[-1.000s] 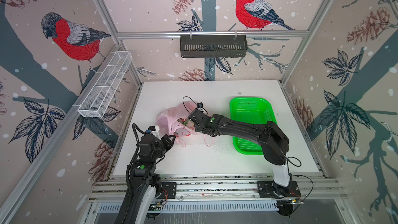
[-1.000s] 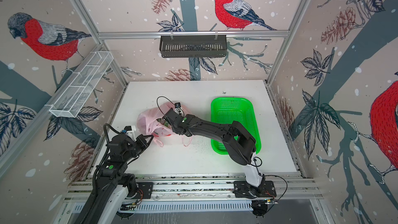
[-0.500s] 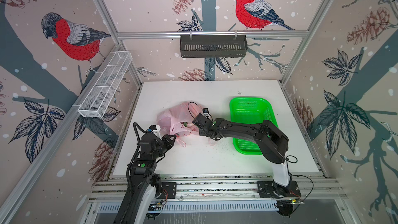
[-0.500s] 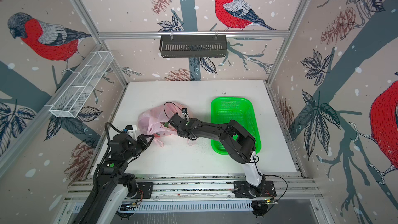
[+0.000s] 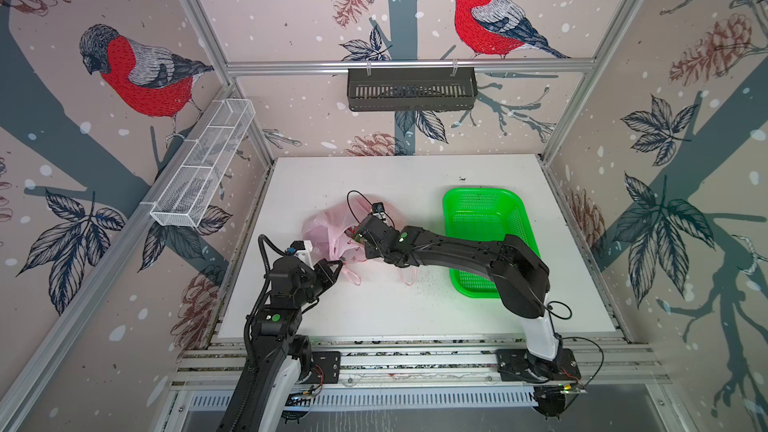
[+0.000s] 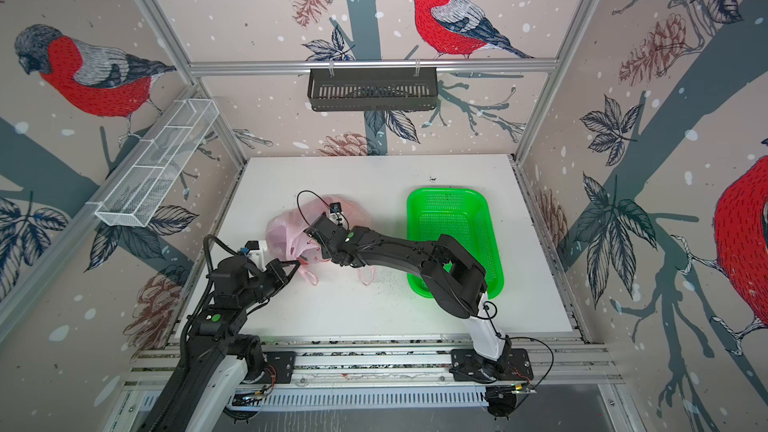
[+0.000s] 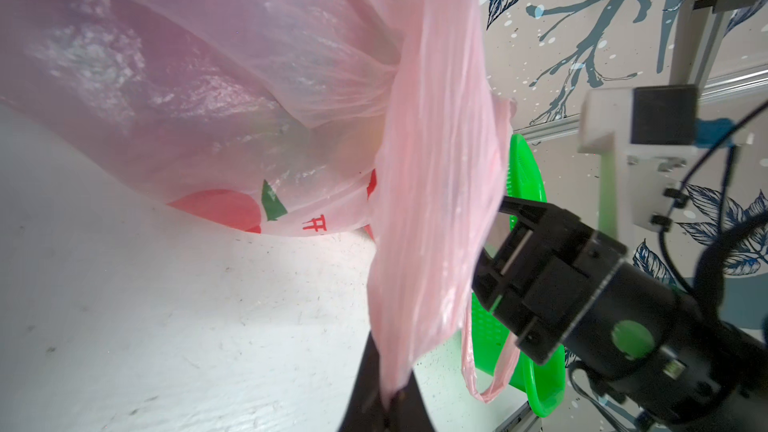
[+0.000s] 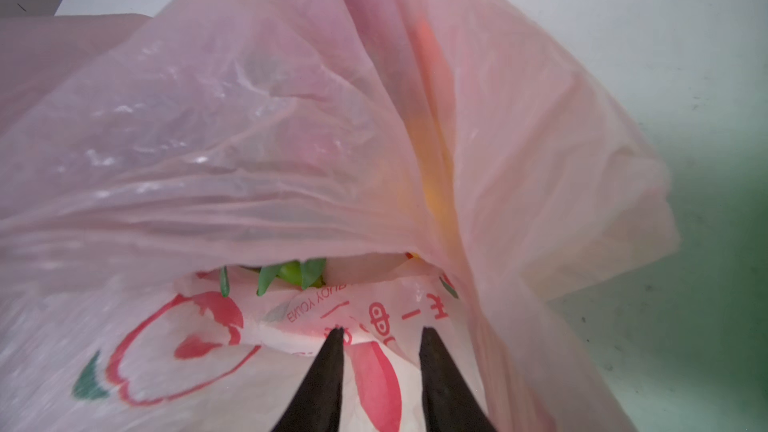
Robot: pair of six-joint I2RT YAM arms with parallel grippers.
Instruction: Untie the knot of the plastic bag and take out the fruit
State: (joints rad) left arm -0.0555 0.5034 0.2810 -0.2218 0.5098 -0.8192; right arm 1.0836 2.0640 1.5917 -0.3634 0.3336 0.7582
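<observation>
The bag (image 5: 328, 228) lies slumped on the white table (image 5: 374, 313), at about 9 o'clock of the table's centre in both top views. We read its mouth as turned toward about 4 o'clock and standing open. The fruit (image 8: 291, 280) is inside the bag. In the right wrist view, green leaf tips show at the mouth and an orange-yellow glow comes through the pink film. We cannot count the pieces. Two handle loops (image 5: 353, 279) trail loose on the table at 6 o'clock of the bag, apart from one another.

The left gripper (image 5: 333, 270) sits at 7 o'clock of the bag. Its fingers are pressed together on a gathered band of the bag's film. In the left wrist view this band runs taut from the bag into the fingertips (image 7: 368, 392).

The right gripper (image 5: 357, 236) reaches in from 4 o'clock and ends at the bag's mouth. In the right wrist view we see its fingers (image 8: 332, 367) standing parted, with printed film showing in the gap. We cannot tell whether they touch it.

The green basket (image 5: 486, 197) stands at 3 o'clock of the bag, well apart from it, and the right arm hides part of its near edge. Farther out, a black rack (image 5: 411, 89) hangs on the back wall at 12 o'clock. A white wire shelf (image 5: 203, 172) is fixed to the side wall at 10 o'clock.
</observation>
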